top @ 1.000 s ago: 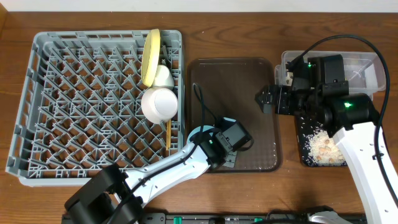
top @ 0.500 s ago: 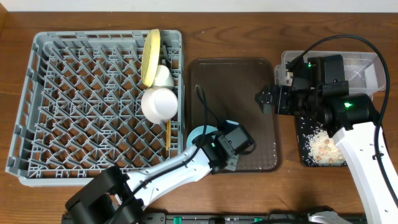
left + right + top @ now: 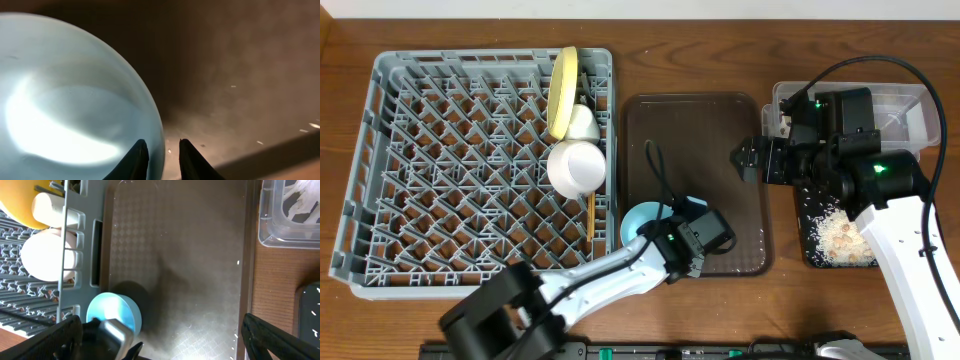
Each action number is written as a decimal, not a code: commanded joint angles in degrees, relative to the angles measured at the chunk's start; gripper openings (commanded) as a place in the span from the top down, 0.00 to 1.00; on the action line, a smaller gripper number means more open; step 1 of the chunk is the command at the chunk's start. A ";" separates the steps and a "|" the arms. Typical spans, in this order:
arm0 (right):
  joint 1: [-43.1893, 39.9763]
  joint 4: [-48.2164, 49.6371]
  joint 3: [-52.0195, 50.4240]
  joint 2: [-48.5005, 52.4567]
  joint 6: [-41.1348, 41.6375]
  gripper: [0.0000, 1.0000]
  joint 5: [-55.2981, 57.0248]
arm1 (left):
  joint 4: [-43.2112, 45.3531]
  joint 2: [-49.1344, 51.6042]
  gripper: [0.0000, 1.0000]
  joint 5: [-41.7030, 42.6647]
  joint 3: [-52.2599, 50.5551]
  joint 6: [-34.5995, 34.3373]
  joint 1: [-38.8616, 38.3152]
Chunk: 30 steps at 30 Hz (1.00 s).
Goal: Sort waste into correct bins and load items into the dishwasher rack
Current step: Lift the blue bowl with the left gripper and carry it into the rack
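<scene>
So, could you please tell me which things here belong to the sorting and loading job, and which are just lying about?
Part of the job:
- light blue bowl, by the left pincer
- dishwasher rack
- yellow plate
- white bowl
- small white cup
- chopsticks
- clear container
- black tray with rice scraps

Just lying about:
- brown serving tray
- wooden table

Wooden table (image 3: 720, 60) under grey rack (image 3: 470, 160), brown tray (image 3: 695, 140), clear container (image 3: 905, 105), black tray (image 3: 815, 250)

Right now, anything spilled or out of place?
Yes: white rice-like scraps lie inside the shallow black rectangular tray, but a few white specks dot the brown serving tray.
</scene>
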 commanded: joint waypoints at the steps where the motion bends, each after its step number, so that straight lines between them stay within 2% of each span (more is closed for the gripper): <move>1: 0.46 -0.02 -0.02 0.22 -0.26 0.01 0.00 | 0.09 1.86 0.75 -1.40 -0.83 -0.98 -0.11; 2: 0.46 -0.02 -0.02 0.22 -0.26 0.01 -0.02 | 0.07 1.70 0.76 -1.40 -0.76 -0.96 -0.11; 6: 0.46 -0.02 0.00 0.22 -0.26 0.01 0.00 | -0.13 -0.79 0.92 -1.46 -0.57 -0.92 0.02; 12: 0.46 -0.02 -0.02 0.22 -0.26 0.01 0.00 | -0.55 -10.51 0.94 -0.96 -0.52 -0.94 0.81; 17: 0.46 -0.02 -0.02 0.22 -0.26 0.01 -0.02 | -6.93 -23.54 0.94 3.43 0.42 -0.92 5.25; 20: 0.46 -0.02 0.00 0.22 -0.26 0.01 -0.02 | -9.84 -31.56 0.94 11.45 0.48 0.26 12.39; 24: 0.46 -0.02 0.00 0.22 -0.26 0.01 -0.02 | -11.78 -39.47 0.94 28.33 0.46 4.66 26.71; 30: 0.46 -0.02 -0.02 0.22 -0.26 0.01 -0.02 | -12.31 -39.19 0.94 59.08 0.24 12.81 48.59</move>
